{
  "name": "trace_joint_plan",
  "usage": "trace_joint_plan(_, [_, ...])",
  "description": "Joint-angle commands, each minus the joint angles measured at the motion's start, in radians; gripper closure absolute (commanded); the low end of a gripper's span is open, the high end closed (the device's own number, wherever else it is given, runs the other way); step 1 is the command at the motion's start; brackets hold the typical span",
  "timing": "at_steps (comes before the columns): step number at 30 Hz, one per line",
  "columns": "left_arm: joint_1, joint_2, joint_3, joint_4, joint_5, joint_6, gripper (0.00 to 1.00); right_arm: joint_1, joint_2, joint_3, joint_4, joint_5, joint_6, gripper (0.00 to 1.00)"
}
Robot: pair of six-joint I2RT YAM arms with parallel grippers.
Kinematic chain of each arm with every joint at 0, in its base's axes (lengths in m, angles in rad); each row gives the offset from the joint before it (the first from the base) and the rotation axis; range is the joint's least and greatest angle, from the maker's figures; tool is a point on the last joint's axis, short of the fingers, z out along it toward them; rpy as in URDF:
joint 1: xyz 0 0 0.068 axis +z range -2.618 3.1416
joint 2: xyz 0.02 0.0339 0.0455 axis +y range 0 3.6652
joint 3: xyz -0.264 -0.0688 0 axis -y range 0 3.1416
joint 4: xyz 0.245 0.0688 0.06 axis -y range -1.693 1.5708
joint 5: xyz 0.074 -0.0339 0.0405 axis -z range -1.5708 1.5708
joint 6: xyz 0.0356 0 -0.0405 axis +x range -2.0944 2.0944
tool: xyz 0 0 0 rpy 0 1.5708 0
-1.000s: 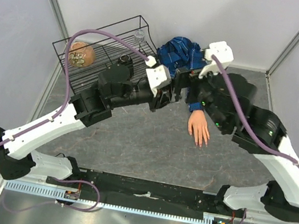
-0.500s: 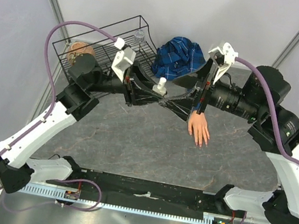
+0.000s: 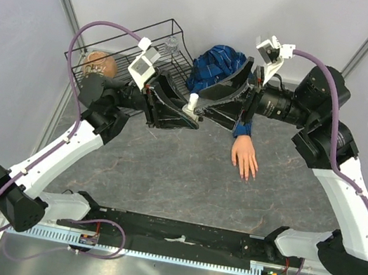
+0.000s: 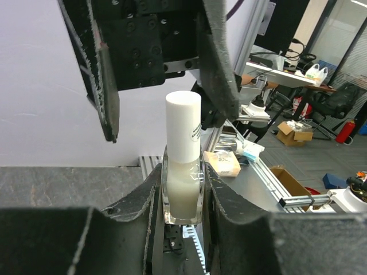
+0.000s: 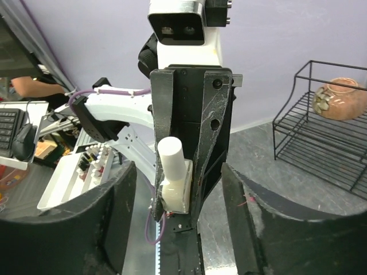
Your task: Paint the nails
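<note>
- Nails (image 3: 248, 175) tip the fingers of the mannequin hand (image 3: 244, 155), which lies palm down on the table (image 3: 163, 176), right of centre, fingers pointing toward the arm bases (each nail is too small to tell apart from above).
- A blue plaid sleeve (image 3: 217, 69) bunches up behind the wrist, near the back wall.
- The left gripper (image 3: 187, 112) is raised above the table, left of the hand and clear of it, its jaws clamped on the glass body of a small clear bottle (image 4: 183, 183) of pale liquid.
- The bottle's white cap (image 4: 183, 126) points up.
- The right gripper's jaws stand wide apart, one finger on each side of the cap; whether either touches it cannot be told.
- A black wire rack (image 3: 87, 78) stands at the back left, with a brownish round object (image 3: 99, 66) inside.
</note>
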Motion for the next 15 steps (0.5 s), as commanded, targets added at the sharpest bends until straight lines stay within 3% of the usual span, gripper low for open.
trace_joint_plan(1, [0.004, 0.01, 0.022, 0.113, 0.021, -0.104, 0.98, -0.003, 0.019, -0.001, 0.097, -0.075, 0.036, 0.37])
trace_joint_plan(8, [0.004, 0.028, 0.032, 0.121, 0.014, -0.111, 0.98, -0.003, 0.051, 0.011, 0.103, -0.098, 0.031, 0.55])
trace_joint_plan(13, [0.004, 0.025, 0.051, 0.081, -0.012, -0.066, 0.98, -0.002, 0.066, 0.019, 0.1, -0.107, 0.025, 0.76])
trace_joint_plan(15, [0.004, 0.014, 0.071, -0.035, -0.06, 0.036, 0.98, -0.003, 0.072, 0.019, 0.065, -0.093, 0.008, 0.9])
